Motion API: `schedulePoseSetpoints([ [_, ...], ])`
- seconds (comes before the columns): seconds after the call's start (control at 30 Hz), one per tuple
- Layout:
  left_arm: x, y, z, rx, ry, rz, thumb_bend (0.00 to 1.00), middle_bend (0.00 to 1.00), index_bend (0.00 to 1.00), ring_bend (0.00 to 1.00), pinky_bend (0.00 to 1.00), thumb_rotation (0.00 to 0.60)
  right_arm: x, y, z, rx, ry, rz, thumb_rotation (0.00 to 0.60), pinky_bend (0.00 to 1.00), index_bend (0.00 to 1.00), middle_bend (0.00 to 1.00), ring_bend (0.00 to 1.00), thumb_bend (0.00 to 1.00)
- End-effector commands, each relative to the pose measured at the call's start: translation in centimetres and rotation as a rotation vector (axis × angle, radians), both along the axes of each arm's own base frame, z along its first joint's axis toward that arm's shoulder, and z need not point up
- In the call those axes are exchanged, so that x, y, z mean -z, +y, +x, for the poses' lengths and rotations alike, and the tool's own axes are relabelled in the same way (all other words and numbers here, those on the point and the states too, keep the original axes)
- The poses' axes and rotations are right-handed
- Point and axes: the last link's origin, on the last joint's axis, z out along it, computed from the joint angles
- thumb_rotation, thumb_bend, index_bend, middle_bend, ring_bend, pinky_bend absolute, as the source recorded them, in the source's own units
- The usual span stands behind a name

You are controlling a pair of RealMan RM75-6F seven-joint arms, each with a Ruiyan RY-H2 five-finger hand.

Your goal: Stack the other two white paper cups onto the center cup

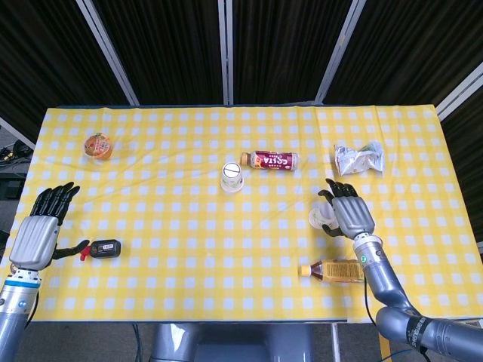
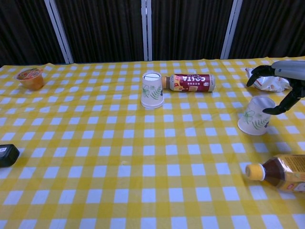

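A table (image 1: 151, 256) is covered by a yellow and white checked cloth. Behind it, dark pleated curtains (image 2: 100, 28) are divided by pale upright posts (image 2: 146, 28).

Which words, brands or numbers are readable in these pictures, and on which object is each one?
"COSTA": on the dark red label of the lying bottle, behind the center cup.
Tea bottle label: too blurred to read.
Orange snack cup lid: too small to read.
Foil bag: nothing readable.
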Motion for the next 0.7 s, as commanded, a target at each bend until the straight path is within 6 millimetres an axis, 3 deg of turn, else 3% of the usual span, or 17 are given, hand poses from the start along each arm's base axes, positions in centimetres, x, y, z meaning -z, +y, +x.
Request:
schedulePoseSetpoints([
  [0.03, 0.0, 0.0, 0.0, 0.001, -0.002, -0.002, 0.17, 0.00, 0.00, 0.00, 0.00, 0.600, 0.4, -0.2, -0.1, 0.012, 0.008, 0.013, 0.600, 0.00, 0.23, 0.00, 0.00, 0.20],
  [0.3, -0.1, 0.1, 0.0, 0.003, -0.010, -0.008, 0.17, 0.00, 0.00, 0.00, 0.00, 0.600, 1.3, -0.5, -0.6, 0.039, 0.032, 0.031, 0.600, 0.00, 0.24, 0.00, 0.00, 0.20],
  [0.5, 0.0, 0.1, 0.0, 0.001, -0.015, -0.011, 0.17, 0.00, 0.00, 0.00, 0.00, 0.600, 1.7, -1.0, -1.2, 0.052, 0.038, 0.016, 0.600, 0.00, 0.32, 0.00, 0.00, 0.23],
  [0.7, 0.1, 0.1, 0.0, 0.005, -0.019, -0.016, 0.17, 0.00, 0.00, 0.00, 0.00, 0.600, 1.6, -1.3, -1.4, 0.048, 0.037, -0.006, 0.600, 0.05, 0.43, 0.09, 0.00, 0.32],
])
